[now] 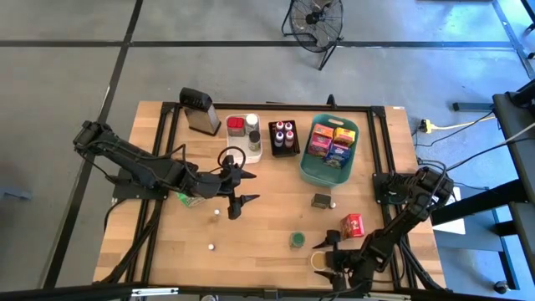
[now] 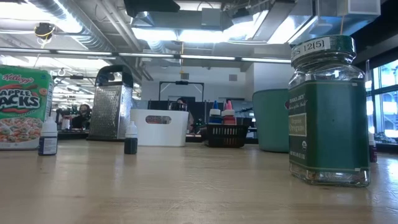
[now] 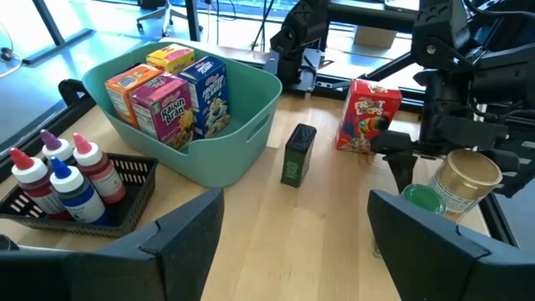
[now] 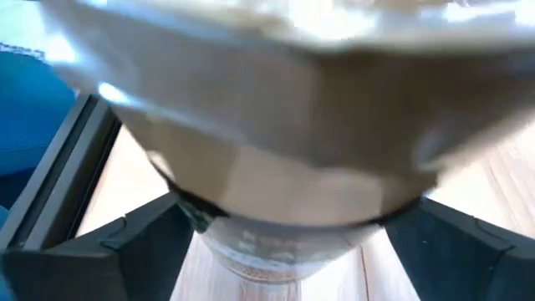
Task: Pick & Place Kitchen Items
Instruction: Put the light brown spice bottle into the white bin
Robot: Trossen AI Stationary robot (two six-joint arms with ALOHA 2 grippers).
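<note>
My right gripper (image 1: 328, 261) is at the table's near right, closing on a tan paper cup (image 1: 320, 261), which fills the right wrist view (image 4: 284, 167). My left gripper (image 1: 244, 189) hangs open and empty over the table's middle (image 3: 297, 242). Loose on the wood stand a green-lidded jar (image 1: 297, 240), a red cereal box (image 1: 353, 225), a dark little box (image 1: 321, 201) and a green Apple Jacks box (image 1: 191, 199) under my left arm. Small capped bottles (image 1: 216, 215) stand near it. My right gripper has the tan cup between its two fingers, one on each side of the cup's wall (image 4: 209, 226) below the wide rim. The fingers (image 4: 125, 242) come slanting down from the table's right side. Whether the cup's base rests on the table does not show.
A teal basket (image 1: 307, 167) with cereal boxes stands far right. Beside it are a black tray (image 1: 284, 151) of squeeze bottles, a white bin (image 1: 245, 156) and a metal grater (image 1: 199, 109). The low view shows the green jar (image 2: 328, 106) close up.
</note>
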